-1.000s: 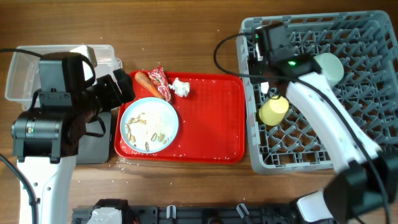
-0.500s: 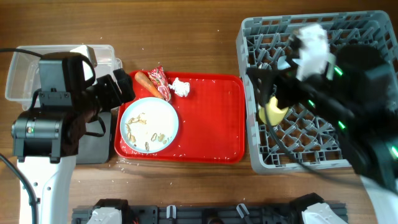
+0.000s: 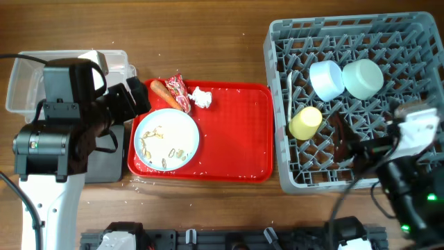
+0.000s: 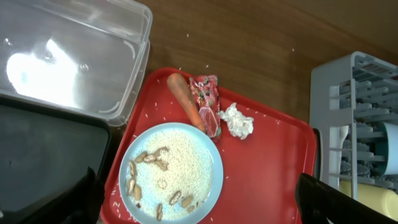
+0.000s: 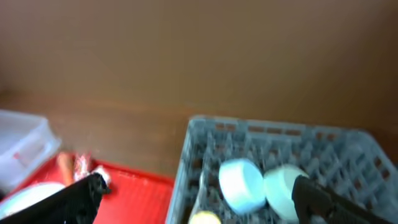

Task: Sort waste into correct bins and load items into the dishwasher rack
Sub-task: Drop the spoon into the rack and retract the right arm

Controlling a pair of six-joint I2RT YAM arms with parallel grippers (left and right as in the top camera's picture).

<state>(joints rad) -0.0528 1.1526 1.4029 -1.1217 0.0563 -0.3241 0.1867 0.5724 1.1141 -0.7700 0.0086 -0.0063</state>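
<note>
The pale blue plate (image 3: pixel 166 139) with rice scraps (image 4: pixel 180 165) lies on the red tray. At the tray's far edge are the carrot piece (image 3: pixel 159 89), the red wrapper (image 3: pixel 177 92) and the white tissue (image 3: pixel 201 97). My left gripper (image 4: pixel 199 208) hangs open beside the plate, holding nothing. The grey dishwasher rack (image 3: pixel 416 42) holds the blue bowl (image 3: pixel 326 79), the green bowl (image 3: pixel 363 78), the yellow-green cup (image 3: pixel 305 123) and the white spoon (image 3: pixel 289 90). My right gripper (image 5: pixel 199 205) is open and empty, high over the rack's near side; that view is blurred.
The clear tub (image 3: pixel 24 87) stands at the far left, with the black tray (image 4: pixel 43 155) just in front of it under my left arm (image 3: pixel 59 132). The red tray (image 3: pixel 236 139) fills the middle. My right arm (image 3: pixel 413 173) reaches over the rack's near right corner.
My right arm has pulled back from the rack's far left to its near right corner, and its jaws have opened. The blue bowl now shows in the rack beside the green bowl. The left arm is still.
</note>
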